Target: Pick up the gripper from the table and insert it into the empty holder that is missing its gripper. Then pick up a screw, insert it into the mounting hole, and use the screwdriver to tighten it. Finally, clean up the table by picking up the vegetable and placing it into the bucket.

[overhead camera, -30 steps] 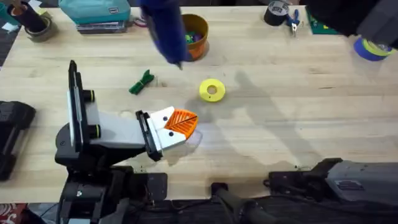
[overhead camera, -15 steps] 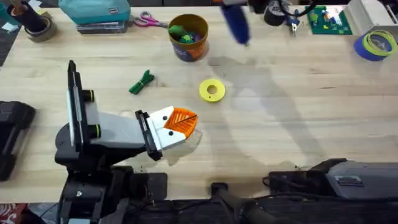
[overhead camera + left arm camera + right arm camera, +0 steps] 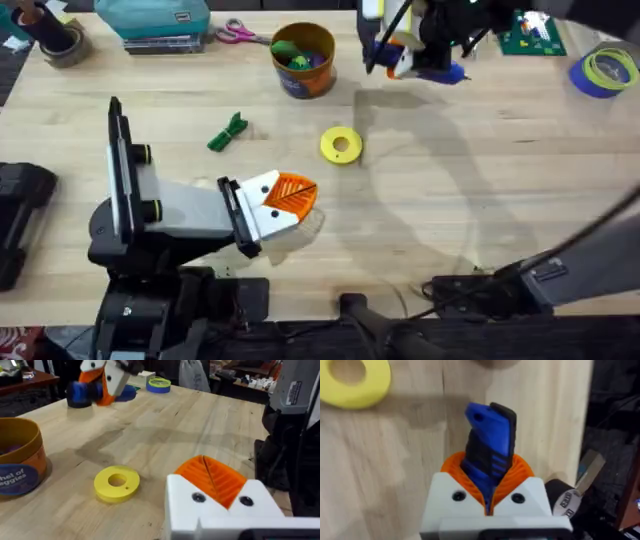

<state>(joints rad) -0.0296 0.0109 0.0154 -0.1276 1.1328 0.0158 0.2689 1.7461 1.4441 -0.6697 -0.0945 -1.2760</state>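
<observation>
**Desk:** Fingers first: who is holding what?

**Photographer:** Orange ribbed fingers [image 3: 520, 472] of the right gripper [image 3: 487, 480] are clamped on the blue screwdriver [image 3: 487, 445], seen from the right wrist; its butt end sticks out over the wood, a yellow ring [image 3: 352, 380] off at one corner.

**Desk:** And from overhead?

**Photographer:** A second ago the screwdriver swept past the bucket [image 3: 303, 60]; now the right gripper [image 3: 405, 58] carries it [image 3: 440, 72] at the table's far edge, right of the bucket and well clear of the left arm. The left gripper [image 3: 290, 196] rests low near the front, orange fingers together on nothing. The green vegetable [image 3: 228, 131] lies on the table [image 3: 500, 180], apart from the bucket.

**Desk:** Left wrist?

**Photographer:** Its own orange fingers [image 3: 212, 477] meet in the foreground; the yellow ring [image 3: 117, 483] sits just beyond, the screwdriver [image 3: 82, 392] held aloft far off.

**Desk:** Meaning?

**Photographer:** Likely the tightening is over and the tool is being put away. The vegetable is left.
</observation>
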